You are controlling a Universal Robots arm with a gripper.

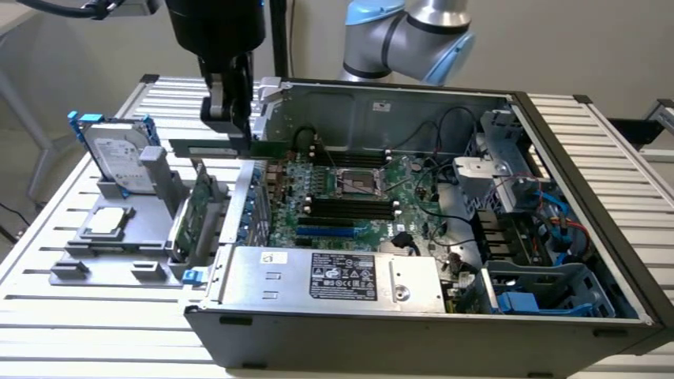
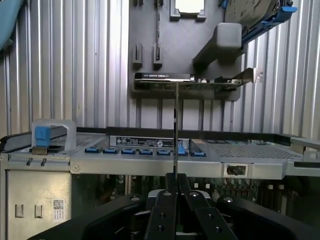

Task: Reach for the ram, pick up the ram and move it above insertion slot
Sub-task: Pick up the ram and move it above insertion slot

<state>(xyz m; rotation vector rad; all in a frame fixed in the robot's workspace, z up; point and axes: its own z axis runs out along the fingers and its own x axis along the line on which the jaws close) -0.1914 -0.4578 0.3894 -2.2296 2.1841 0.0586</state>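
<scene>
- Your gripper [image 1: 229, 118] is clamped on the ram [image 1: 216, 148]; the stick hangs level below the fingers, clear of the table [image 1: 95, 316].
- In the wrist view the ram [image 2: 175, 130] shows edge-on as a thin line running out from between the closed fingers [image 2: 165, 207].
- Reach is done and pickup is done, judging by the lifted stick.
- What's left is the carry: the ram sits over the case's left wall at about 10 o'clock of the open computer case [image 1: 421, 332], not yet over the memory slots [image 1: 353, 207] on the motherboard [image 1: 348, 189].
- The slots lie at roughly 4 o'clock from the ram in the exterior view, near but clearly apart.
- Arm pose: the wrist points straight down and the black gripper body is vertical. The blue-grey elbow joint [image 1: 406, 35] sits behind the case at 12 o'clock.
- The ram's long axis runs roughly side to side in the exterior view.
- Beside the case at 9 o'clock a grey holder [image 1: 116, 237] has the hard drive [image 1: 118, 158] standing upright and the larger green card [image 1: 200, 213] upright in its slot. Both look untouched.
- The wrist view shows that card [image 2: 190, 80] lying beyond the case edge, in line with the ram.
- Watch the case wall, since the stick hangs close above it.
</scene>
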